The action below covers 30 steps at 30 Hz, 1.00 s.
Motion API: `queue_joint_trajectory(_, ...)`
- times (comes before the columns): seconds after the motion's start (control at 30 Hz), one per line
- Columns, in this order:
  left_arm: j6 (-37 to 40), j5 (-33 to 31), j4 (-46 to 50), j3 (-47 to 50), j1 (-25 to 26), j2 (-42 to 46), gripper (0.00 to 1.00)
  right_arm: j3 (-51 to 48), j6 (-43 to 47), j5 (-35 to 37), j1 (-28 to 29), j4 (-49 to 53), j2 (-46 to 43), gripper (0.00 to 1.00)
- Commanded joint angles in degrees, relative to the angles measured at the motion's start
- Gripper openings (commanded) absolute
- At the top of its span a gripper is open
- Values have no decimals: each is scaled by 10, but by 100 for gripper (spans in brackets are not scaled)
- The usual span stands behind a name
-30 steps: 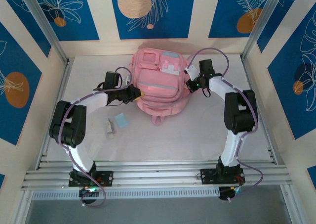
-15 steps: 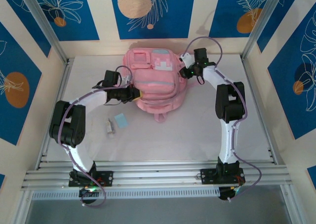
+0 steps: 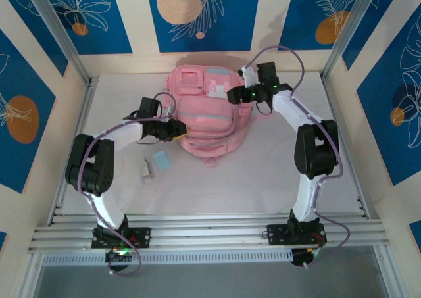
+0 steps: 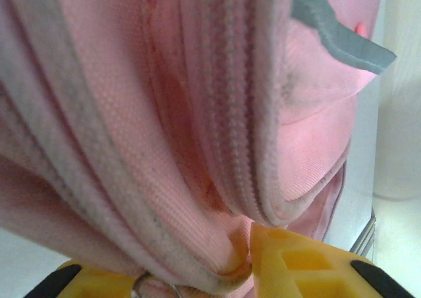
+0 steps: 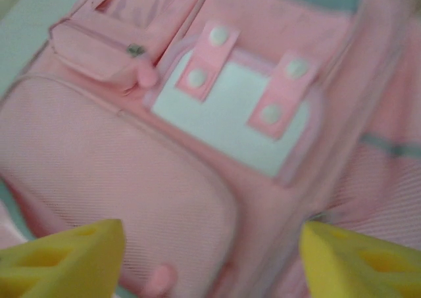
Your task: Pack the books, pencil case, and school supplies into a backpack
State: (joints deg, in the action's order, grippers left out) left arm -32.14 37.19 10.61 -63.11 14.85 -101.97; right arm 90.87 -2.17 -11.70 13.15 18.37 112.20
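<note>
The pink backpack [image 3: 207, 117] lies front up at the back middle of the table. My left gripper [image 3: 179, 130] is at its lower left side. In the left wrist view a rounded fold of the backpack [image 4: 131, 114] lies loosely between the parted yellow fingers [image 4: 309, 265] of the left gripper [image 4: 191, 272], touching the right one. My right gripper [image 3: 235, 95] hovers open over the backpack's upper right. In its wrist view the right gripper [image 5: 210, 245] has nothing between its fingers, above the front pocket [image 5: 99, 179] and white-and-pink patch [image 5: 230, 124]. A light-blue square [image 3: 160, 160] and a tiny white oblong piece [image 3: 147, 170] lie on the table.
The white table [image 3: 263, 179] is fenced by metal rails [image 3: 72, 61] and patterned walls on three sides. Both arms' cables loop close above the backpack. A pink strap loop [image 3: 210, 161] sticks out at the backpack's near edge.
My right gripper has opened and swung left over the backpack's top. The left gripper's jaws have parted around the fold. The backpack's top has shifted a little to the left.
</note>
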Motion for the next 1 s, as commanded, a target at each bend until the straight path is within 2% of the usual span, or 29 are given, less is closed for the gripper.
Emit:
queue_joint_trajectory(0.0,-23,-20,-63,10,-10,2,31,-28,-102,-59,-4,-27,29,76)
queue_joint_trajectory(0.23,-48,-13,-100,14,-10,-8,29,-52,-156,-89,16,-75,54,73)
queue_joint_trajectory(0.4,-64,-13,-132,24,-7,-8,28,-114,-163,-112,43,-91,29,68)
queue_joint_trajectory(0.67,-86,-20,-168,28,-4,-14,28,-231,-188,-91,118,-66,-78,66)
queue_joint_trajectory(0.77,-87,-27,-177,28,-3,-14,27,-248,-190,-80,140,-47,-109,66)
queue_joint_trajectory(0.97,-65,-25,-154,7,-7,-21,28,-229,-150,-28,125,12,-131,66)
